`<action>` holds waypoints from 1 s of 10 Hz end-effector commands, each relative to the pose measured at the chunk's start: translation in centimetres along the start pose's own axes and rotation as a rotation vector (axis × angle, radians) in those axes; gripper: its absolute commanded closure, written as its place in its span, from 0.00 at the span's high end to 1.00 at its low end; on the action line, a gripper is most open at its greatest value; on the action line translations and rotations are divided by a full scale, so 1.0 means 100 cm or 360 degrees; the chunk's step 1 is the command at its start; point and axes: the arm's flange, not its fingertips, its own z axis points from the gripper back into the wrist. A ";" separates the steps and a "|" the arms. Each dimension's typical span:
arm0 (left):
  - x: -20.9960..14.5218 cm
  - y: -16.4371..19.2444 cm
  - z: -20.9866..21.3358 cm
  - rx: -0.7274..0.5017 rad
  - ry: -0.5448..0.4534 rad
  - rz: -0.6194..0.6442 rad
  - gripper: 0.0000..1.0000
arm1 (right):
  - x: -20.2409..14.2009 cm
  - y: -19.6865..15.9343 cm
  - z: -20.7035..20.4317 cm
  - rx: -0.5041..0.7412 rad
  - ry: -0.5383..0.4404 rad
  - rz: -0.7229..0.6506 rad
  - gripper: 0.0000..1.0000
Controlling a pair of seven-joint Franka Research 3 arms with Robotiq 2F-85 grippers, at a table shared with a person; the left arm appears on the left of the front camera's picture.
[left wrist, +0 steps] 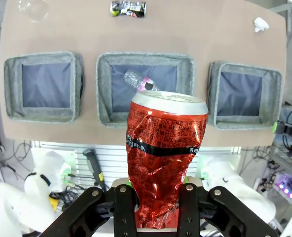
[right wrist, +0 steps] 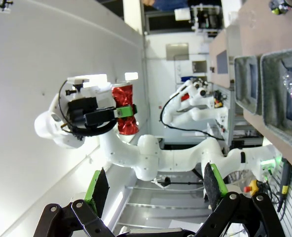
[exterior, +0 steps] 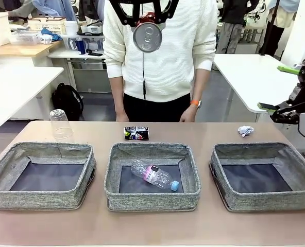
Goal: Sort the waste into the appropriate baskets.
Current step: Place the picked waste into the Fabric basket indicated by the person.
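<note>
Counter of pale brown spans the front view, with a person in a white sweater standing at its far edge. Three grey woven baskets sit in a row on the near half. The left basket and the right basket show bare dark bottoms, and the middle basket holds the bottle, which lies on its side at a slant with its blue cap toward the near right corner.

High above the middle of the row, the left end effector is clamped on the lower part of the crushed red can. The can is held on its side between the fingers, its silver top overlapping the middle basket in the left wrist view. In the front view its silver end faces the camera, in front of the person's chest.

The right end effector hangs off the counter's right side with its fingers spread wide and nothing between the green pads.

The clear cup stands upside down just beyond the left basket's far wall. The dark can lies on its side just behind the middle basket. The white paper ball rests behind the right basket, apart from it.
</note>
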 end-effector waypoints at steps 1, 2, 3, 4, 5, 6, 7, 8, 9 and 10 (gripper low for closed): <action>-0.002 0.004 0.000 0.0005 -0.0025 0.0017 0.30 | -0.002 -0.001 0.002 -0.0008 0.0026 0.0035 1.00; -0.002 0.004 0.000 0.0005 -0.0025 0.0017 0.30 | -0.002 -0.001 0.002 -0.0008 0.0026 0.0035 1.00; -0.002 0.004 0.000 0.0005 -0.0025 0.0017 0.30 | -0.002 -0.001 0.002 -0.0008 0.0026 0.0035 1.00; -0.002 0.004 0.000 0.0005 -0.0025 0.0017 0.30 | -0.002 -0.001 0.002 -0.0008 0.0026 0.0035 1.00; -0.002 0.004 0.000 0.0005 -0.0025 0.0017 0.30 | -0.002 -0.001 0.002 -0.0008 0.0026 0.0035 1.00; -0.002 0.004 0.000 0.0005 -0.0025 0.0017 0.30 | -0.002 -0.001 0.002 -0.0008 0.0026 0.0035 1.00; -0.002 0.004 0.000 0.0005 -0.0025 0.0017 0.30 | -0.002 -0.001 0.002 -0.0008 0.0026 0.0035 1.00; -0.002 0.004 0.000 0.0005 -0.0025 0.0017 0.30 | -0.002 -0.001 0.002 -0.0008 0.0026 0.0035 1.00; -0.002 0.004 0.000 0.0005 -0.0025 0.0017 0.30 | -0.002 -0.001 0.002 -0.0008 0.0026 0.0035 1.00; -0.002 0.004 0.000 0.0005 -0.0025 0.0017 0.30 | -0.002 -0.001 0.002 -0.0008 0.0026 0.0035 1.00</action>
